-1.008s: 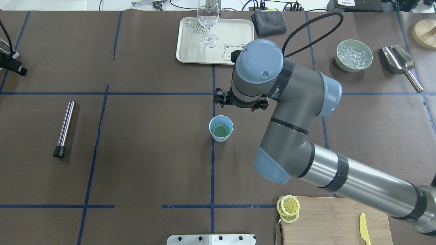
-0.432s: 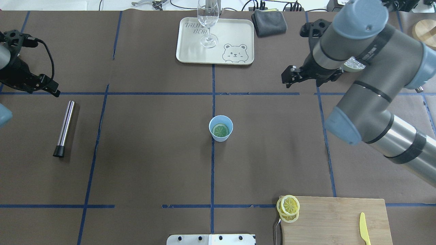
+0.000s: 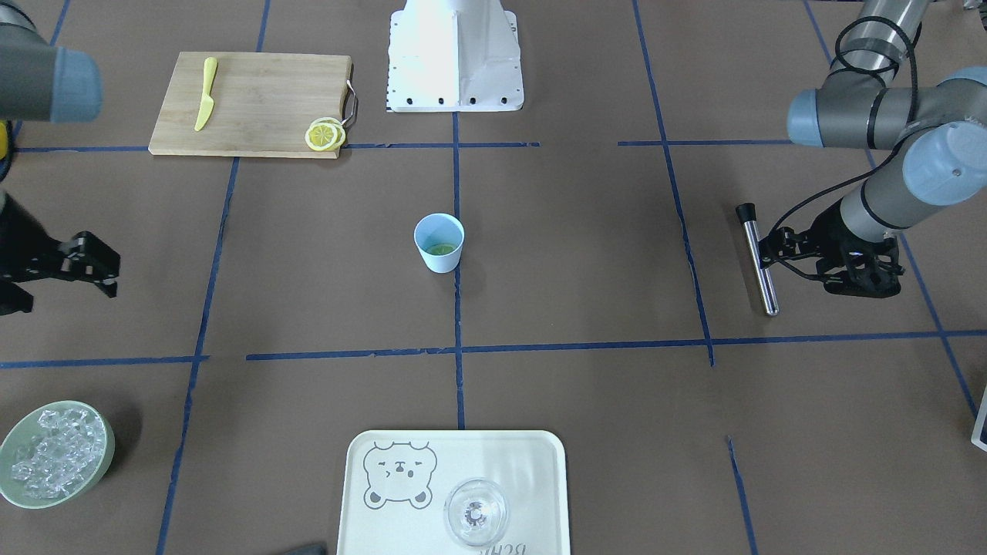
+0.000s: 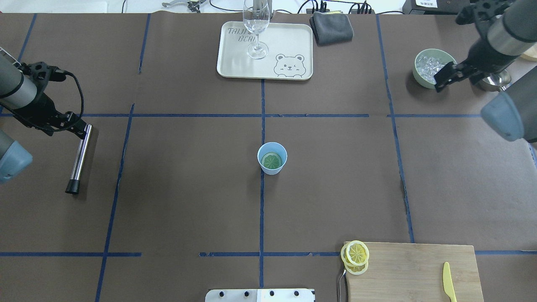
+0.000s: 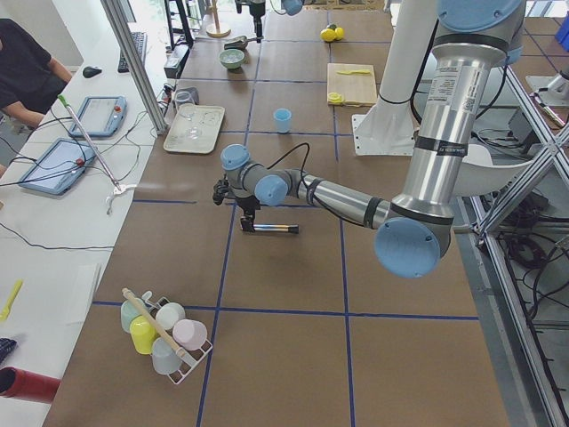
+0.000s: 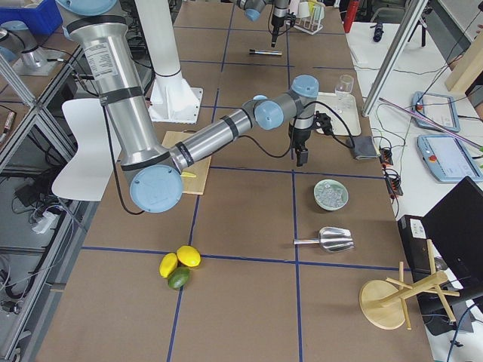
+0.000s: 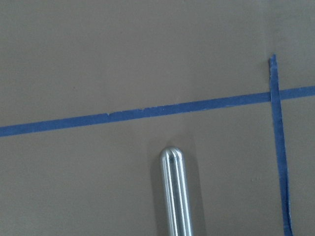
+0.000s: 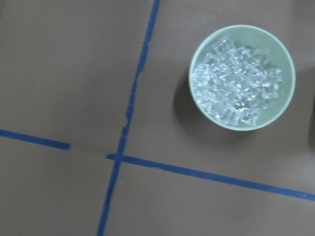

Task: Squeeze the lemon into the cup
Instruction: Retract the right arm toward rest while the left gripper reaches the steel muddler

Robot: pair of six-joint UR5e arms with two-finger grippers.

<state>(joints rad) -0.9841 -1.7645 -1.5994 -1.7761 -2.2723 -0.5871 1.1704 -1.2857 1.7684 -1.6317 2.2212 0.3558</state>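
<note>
- Brown-papered table (image 4: 188,201) with a blue tape grid, taken from overhead.
- Left gripper (image 4: 79,128) sat over the far, rounded end of the steel rod (image 4: 79,155), near the table's left edge. Couldn't tell its finger gap or whether it touched the rod; nothing seen in its hold.
- Rod lay flat, long axis running far to near, black cap toward the near edge.
- Cup (image 4: 272,171) stood upright at the table's middle, well to the right of the rod and left gripper. Lemon (image 4: 271,160) lay flat in its bottom.
- My read: if the rod is the press, the pickup turns on that far-near axis. The left arm was by far the nearer, and the cup lay to the right from there.
- Spare slices (image 4: 355,256) sat on the board (image 4: 419,268) at the near-right corner.
- Right gripper (image 4: 440,82) was by the far-right corner, just beside the ice bowl (image 4: 416,71) and well apart from the cup. Opening not readable, nothing visibly held.
</note>
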